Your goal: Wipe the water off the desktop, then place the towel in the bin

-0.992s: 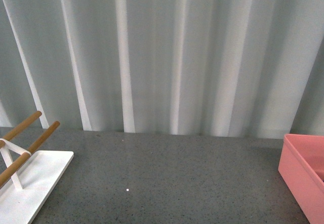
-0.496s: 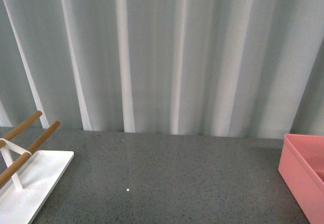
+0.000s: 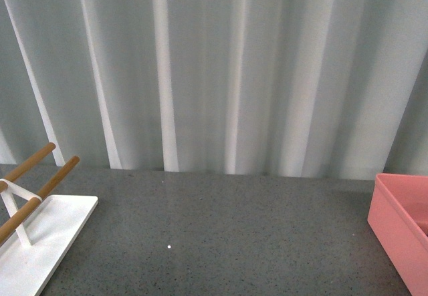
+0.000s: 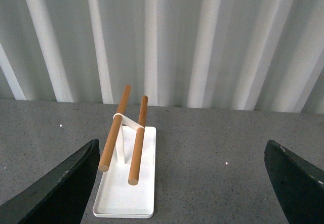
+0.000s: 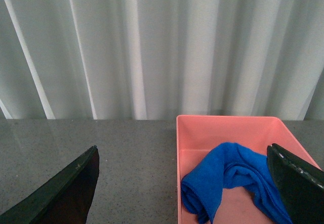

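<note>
The blue towel (image 5: 230, 181) lies crumpled inside the salmon-pink bin (image 5: 223, 128), seen in the right wrist view. My right gripper (image 5: 185, 193) is open, raised and back from the bin, holding nothing. In the front view only a corner of the bin (image 3: 401, 232) shows at the right edge of the dark grey speckled desktop (image 3: 227, 229); the towel is hidden there. My left gripper (image 4: 182, 188) is open and empty above the desktop (image 4: 212, 148). Neither arm appears in the front view.
A white rack base with two wooden bars (image 3: 33, 222) stands on the left of the desktop, also in the left wrist view as the rack (image 4: 126, 173). A pale pleated curtain (image 3: 221, 75) closes off the back edge.
The front view has shifted very slightly; the things on the desktop have not moved.
</note>
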You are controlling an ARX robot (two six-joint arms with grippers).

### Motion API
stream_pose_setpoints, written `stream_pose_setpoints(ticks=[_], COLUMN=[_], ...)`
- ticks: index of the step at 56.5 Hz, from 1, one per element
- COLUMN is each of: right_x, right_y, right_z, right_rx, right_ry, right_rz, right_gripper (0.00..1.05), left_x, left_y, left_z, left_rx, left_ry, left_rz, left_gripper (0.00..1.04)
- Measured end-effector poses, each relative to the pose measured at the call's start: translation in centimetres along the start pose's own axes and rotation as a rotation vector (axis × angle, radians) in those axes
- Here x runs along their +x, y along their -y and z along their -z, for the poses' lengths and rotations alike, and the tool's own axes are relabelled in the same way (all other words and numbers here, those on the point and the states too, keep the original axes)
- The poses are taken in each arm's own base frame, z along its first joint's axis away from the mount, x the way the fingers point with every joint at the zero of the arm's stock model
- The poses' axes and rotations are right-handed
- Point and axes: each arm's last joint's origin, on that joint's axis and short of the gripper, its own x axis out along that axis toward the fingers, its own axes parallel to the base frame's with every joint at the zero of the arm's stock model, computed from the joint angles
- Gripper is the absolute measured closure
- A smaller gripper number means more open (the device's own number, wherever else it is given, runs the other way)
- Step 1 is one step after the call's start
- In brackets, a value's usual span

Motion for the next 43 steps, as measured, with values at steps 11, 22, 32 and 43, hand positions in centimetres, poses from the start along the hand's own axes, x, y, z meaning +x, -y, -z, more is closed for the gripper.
stream_pose_setpoints(ticks=[11,22,32,43], right_x=[0.00,0.00,0.00,0.00], right_y=[0.00,0.00,0.00,0.00], right_z=[-0.01,0.00,0.00,-0.01], right_rx=[0.000,0.000,0.000,0.000], right_ry=[0.000,0.000,0.000,0.000], right_rz=[0.000,0.000,0.000,0.000], right_gripper=[0.07,0.07,0.07,0.07], left_x=[0.00,0.00,0.00,0.00], left_y=[0.00,0.00,0.00,0.00], left_z=[0.00,0.00,0.00,0.00], left_rx=[0.000,0.000,0.000,0.000], left_ry=[0.000,0.000,0.000,0.000], left_rz=[0.000,0.000,0.000,0.000], left_gripper=[0.07,0.07,0.07,0.07])
